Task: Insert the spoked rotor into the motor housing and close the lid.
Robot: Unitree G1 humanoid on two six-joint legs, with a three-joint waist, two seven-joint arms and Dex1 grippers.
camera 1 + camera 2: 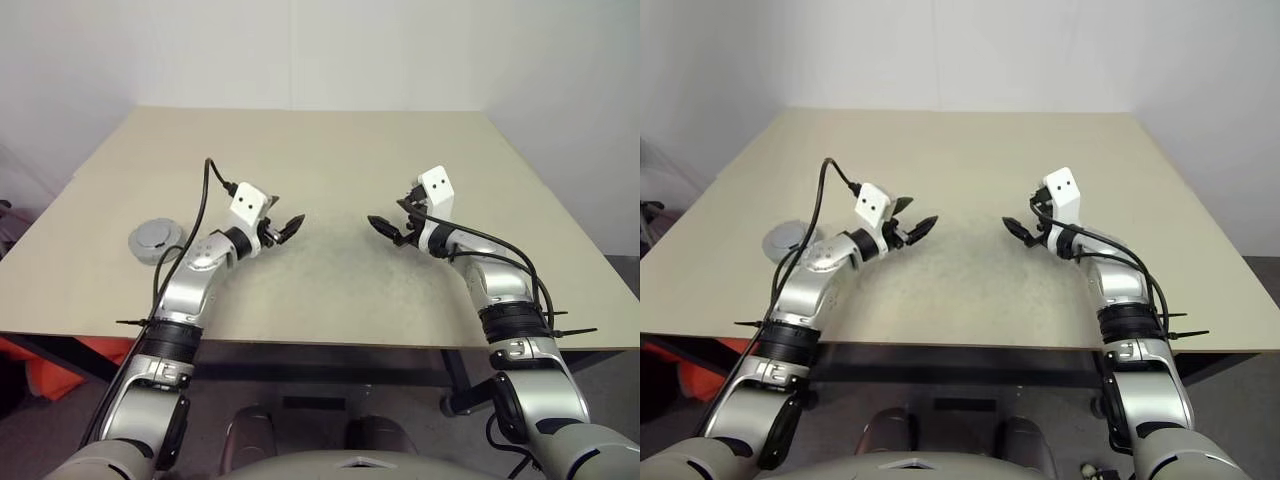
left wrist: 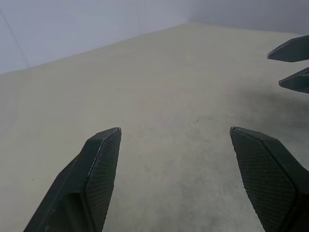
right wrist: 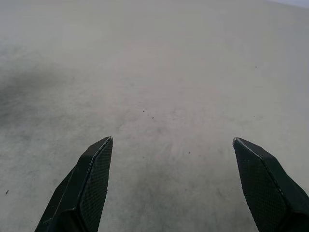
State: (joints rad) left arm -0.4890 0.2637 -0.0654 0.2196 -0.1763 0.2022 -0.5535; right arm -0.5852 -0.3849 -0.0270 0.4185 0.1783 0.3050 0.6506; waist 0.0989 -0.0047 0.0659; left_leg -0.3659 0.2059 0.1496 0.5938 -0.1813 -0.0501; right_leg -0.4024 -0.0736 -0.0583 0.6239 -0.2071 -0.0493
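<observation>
A round grey metal piece [image 1: 157, 240] lies on the table near its left edge. Its lighter cap-like top looks like the lid, sitting on a thicker round body that may be the motor housing. No copper shows on it from here, and the spoked rotor is hidden. My left gripper [image 1: 290, 224] hovers over the table to the right of that piece and apart from it, open and empty. My right gripper [image 1: 386, 226] faces it across a gap, open and empty. The left wrist view shows the right gripper's fingertips [image 2: 291, 50] beyond my left gripper [image 2: 176, 131].
The beige table [image 1: 330, 150] stretches back to a white wall. Its front edge runs just below my forearms. Something orange [image 1: 60, 365] lies on the floor under the table's left front corner.
</observation>
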